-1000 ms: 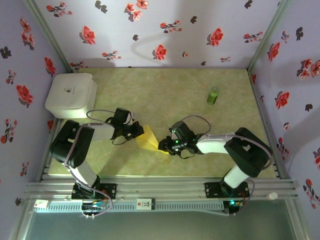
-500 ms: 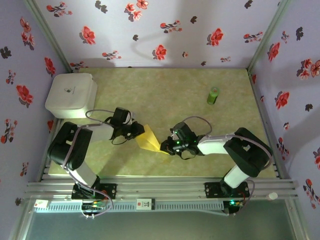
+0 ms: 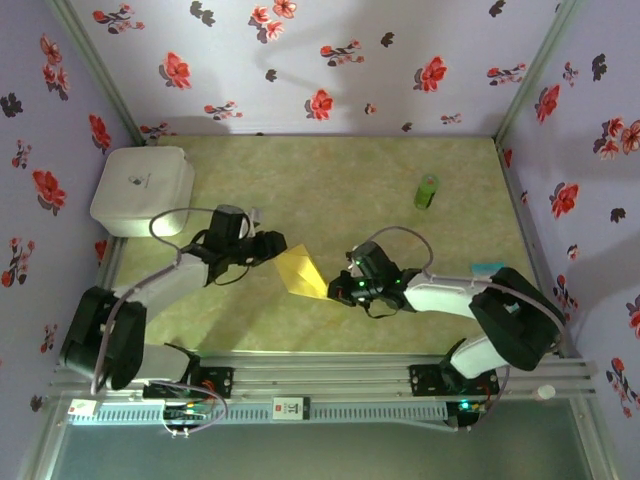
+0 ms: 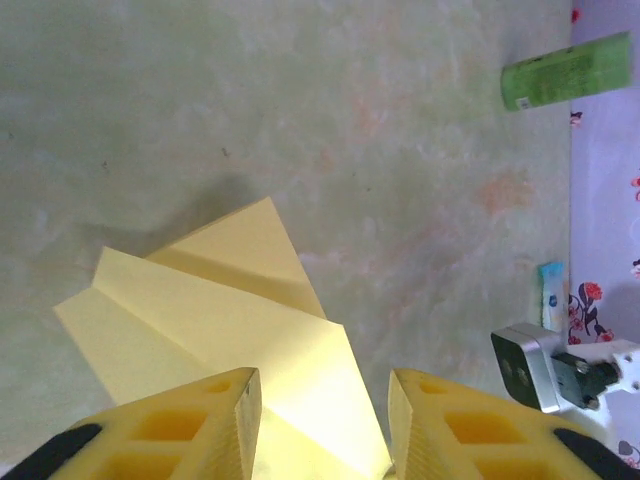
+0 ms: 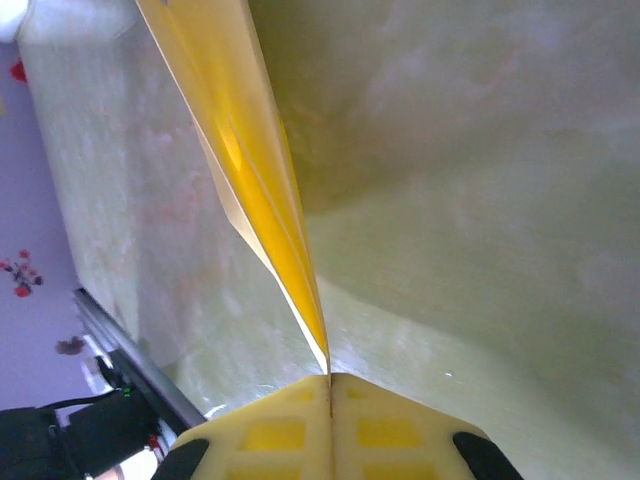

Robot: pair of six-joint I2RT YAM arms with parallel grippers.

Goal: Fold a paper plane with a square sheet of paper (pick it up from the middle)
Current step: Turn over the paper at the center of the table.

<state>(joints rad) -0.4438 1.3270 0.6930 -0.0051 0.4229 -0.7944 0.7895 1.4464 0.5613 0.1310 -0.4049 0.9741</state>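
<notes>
Now handing paper (image 3: 300,271) between arms, just 6 o'clock of table (image 3: 380,165) centre.

Starting at 10 o'clock with box (image 3: 142,190), untouched. Next, at the paper's 10 o'clock corner, left gripper (image 3: 274,249) with fingers (image 4: 190,430) narrowly apart, raised above the paper after letting go. At the paper's 4 o'clock tip, right gripper (image 5: 330,385) clamped tight on the thin edge, apparently lifting that end off the surface. Well apart at 2 o'clock, cylinder (image 3: 426,190). Could sag, twist or swing, hanging from one small pinch at the tip. Could slip out or tear if dragged sideways. Could spoil the centre crease if re-gripped off the fold line, so worth closing squarely before any pull.
</notes>
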